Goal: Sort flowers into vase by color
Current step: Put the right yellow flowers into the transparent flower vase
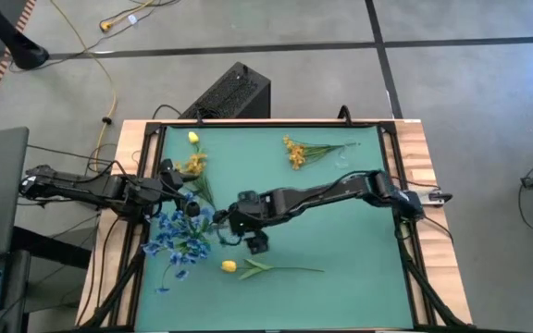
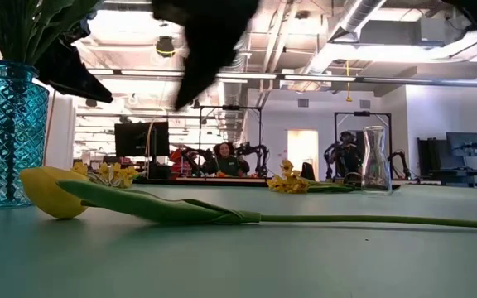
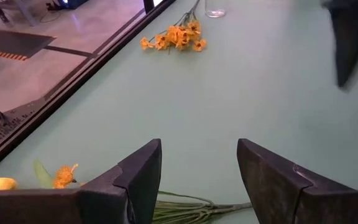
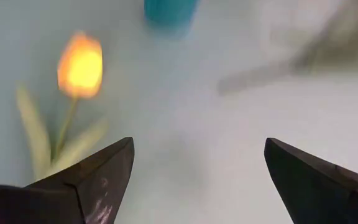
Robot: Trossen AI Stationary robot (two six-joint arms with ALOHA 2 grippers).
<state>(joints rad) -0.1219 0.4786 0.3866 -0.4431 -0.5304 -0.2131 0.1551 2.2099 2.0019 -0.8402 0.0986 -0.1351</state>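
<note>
A blue glass vase holds blue flowers at the table's near left. A yellow tulip lies on its side on the mat by its head and stem, and also shows in the low view. A yellow-orange cluster lies at the far middle. A yellow bud and a yellow cluster lie at the far left. My left gripper is open and empty above green stems. My right gripper is open and empty, just right of the blue flowers and above the tulip.
A clear glass vase stands near the far right, beside the yellow-orange cluster. A black frame rims the green mat. Bare mat lies to the right and near side. A person sits far off in the room behind the table.
</note>
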